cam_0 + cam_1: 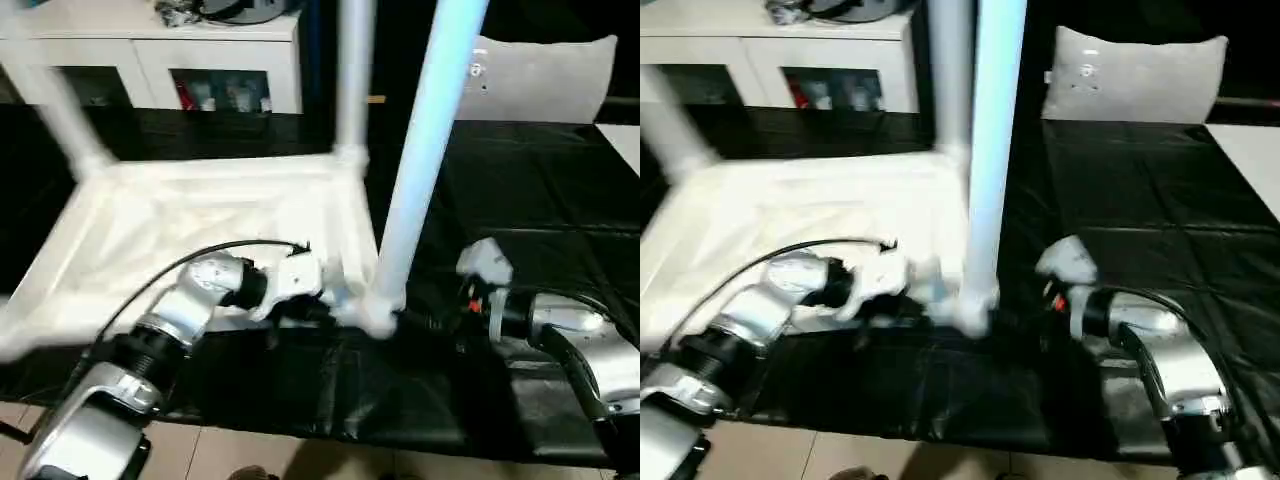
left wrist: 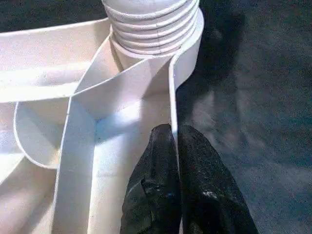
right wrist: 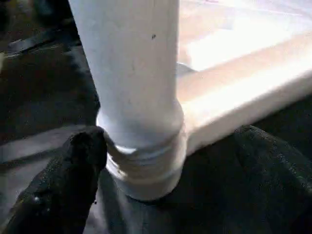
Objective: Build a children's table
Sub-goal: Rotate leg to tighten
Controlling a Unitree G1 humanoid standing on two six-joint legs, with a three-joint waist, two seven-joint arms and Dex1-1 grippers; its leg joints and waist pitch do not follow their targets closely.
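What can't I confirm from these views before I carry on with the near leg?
- Near leg: the top picture edge of both eye views cuts off its upper end.
- Its thread seating: in the right wrist view rings still show above the corner socket; depth unclear.
- Fourth corner: cut off by the left edge of the eye views.

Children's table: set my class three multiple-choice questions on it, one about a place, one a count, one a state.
1. What does the left hand grip?
A the tabletop, at its rim by a corner socket
B a leg halfway up
C nothing at all

2. How many legs are seen standing up from the tabletop?
A one
B three
C five

3. How is the right hand?
A shut on a leg
B open astride a leg's base
C shut on nothing

Answers:
1 A: its fingers pinch the thin rim wall.
2 B: three legs rise in the head views.
3 B: its fingers stand apart on either side of the leg.
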